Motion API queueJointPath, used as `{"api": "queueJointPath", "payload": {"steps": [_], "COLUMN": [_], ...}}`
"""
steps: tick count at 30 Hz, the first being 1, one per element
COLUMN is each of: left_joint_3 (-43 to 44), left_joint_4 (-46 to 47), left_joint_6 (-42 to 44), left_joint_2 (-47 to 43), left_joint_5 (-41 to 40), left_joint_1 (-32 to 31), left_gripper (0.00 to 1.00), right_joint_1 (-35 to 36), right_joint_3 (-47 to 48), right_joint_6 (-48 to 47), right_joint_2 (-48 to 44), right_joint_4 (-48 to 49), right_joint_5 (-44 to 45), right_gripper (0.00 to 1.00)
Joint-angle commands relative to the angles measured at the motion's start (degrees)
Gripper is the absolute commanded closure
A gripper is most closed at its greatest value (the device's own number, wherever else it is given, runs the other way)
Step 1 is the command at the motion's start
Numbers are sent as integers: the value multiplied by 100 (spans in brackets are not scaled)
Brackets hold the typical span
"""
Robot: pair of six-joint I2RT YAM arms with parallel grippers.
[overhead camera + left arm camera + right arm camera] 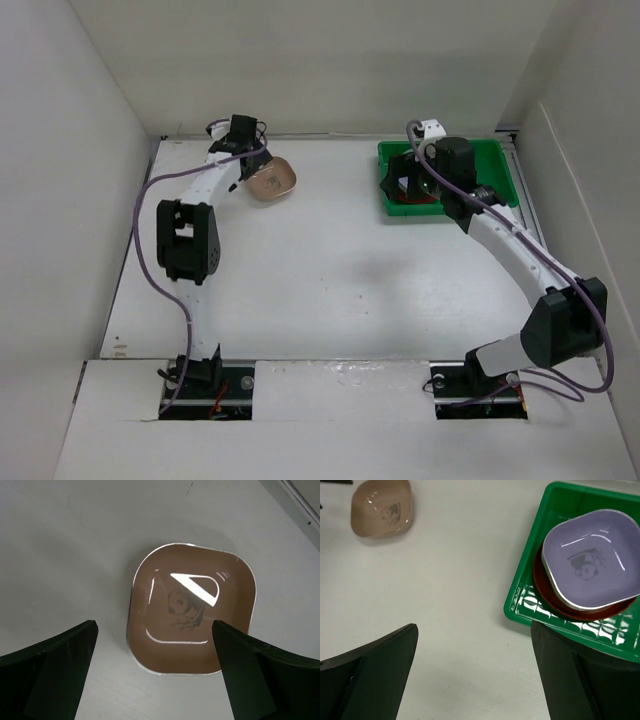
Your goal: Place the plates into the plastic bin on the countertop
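Observation:
A tan-brown plate (272, 181) (192, 607) (382, 512) lies on the white countertop (340, 270) at the back left. My left gripper (252, 168) (154, 625) hangs open just above it, its fingers on either side of the plate's near edge and not touching it. The green plastic bin (500, 160) (530, 595) stands at the back right. It holds a lilac plate (590, 560) resting on a red plate (545, 587). My right gripper (405, 182) (472, 626) is open and empty above the countertop at the bin's left near corner.
White walls (90, 200) close in the countertop on the left, back and right. A metal rail (300, 505) runs along the back edge behind the tan-brown plate. Both arm bases sit at the near edge.

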Motion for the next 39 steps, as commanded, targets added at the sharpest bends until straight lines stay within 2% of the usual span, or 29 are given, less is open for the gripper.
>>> {"api": "queueJointPath", "payload": {"steps": [1, 3, 5, 10, 12, 14, 15, 17, 19, 20, 23, 26, 27, 28, 31, 36, 39], "left_joint_3": [814, 1068, 1139, 852, 553, 262, 261, 261, 313, 314, 367, -1, -385, -581, -1274, -1672, -1795], "left_joint_4": [-544, -692, -694, -809, -572, -439, -439, -500, -500, -500, -579, -579, -527, -527, -527, -895, -1185], "left_joint_6": [-90, -222, -292, -565, -566, -566, -566, -566, -435, -434, -119, 49, 119, 120, 6, -47, -319], "left_joint_2": [432, 747, 889, 1005, 952, 872, 933, 1091, 1162, 1162, 970, 207, -300, -549, -1356, -2062, -2396], "left_joint_5": [188, 190, 251, 322, 322, 322, 322, 382, 471, 523, 471, 76, -20, -160, -802, -1583, -1788], "left_joint_1": [138, 208, 209, 209, 209, 209, 209, 209, 209, 209, -45, -581, -756, -1123, -1714, -2952, -3419], "left_gripper": [3, 9, 11, 17, 30, 48, 68, 81, 90, 100, 100, 100, 100, 100, 100, 100, 100], "right_joint_1": [113, 184, 254, 255, 255, 255, 316, 368, 421, 474, 763, 1167, 1169, 1238, 1169, 1046, 1046], "right_joint_3": [-226, -297, -376, -482, -482, -534, -534, -534, -534, -534, -465, -289, -158, -87, 55, 248, 248], "right_joint_6": [112, 112, 112, 112, 112, 164, 164, 164, 164, 164, -212, -521, -573, -574, -574, -627, -575], "right_joint_2": [-203, -343, -422, -555, -555, -555, -555, -555, -555, -555, -555, -477, -476, -398, -292, -99, -98], "right_joint_4": [481, 420, 420, 420, 420, 420, 420, 420, 420, 472, 543, 456, 377, 376, 305, 245, 244], "right_joint_5": [-238, -238, -238, -238, -238, -299, -351, -352, -352, -352, -572, -169, -98, -19, -87, -141, -141], "right_gripper": [0, 0, 0, 0, 0, 0, 0, 0, 0, 0, 0, 0, 0, 0, 0, 0, 0]}}
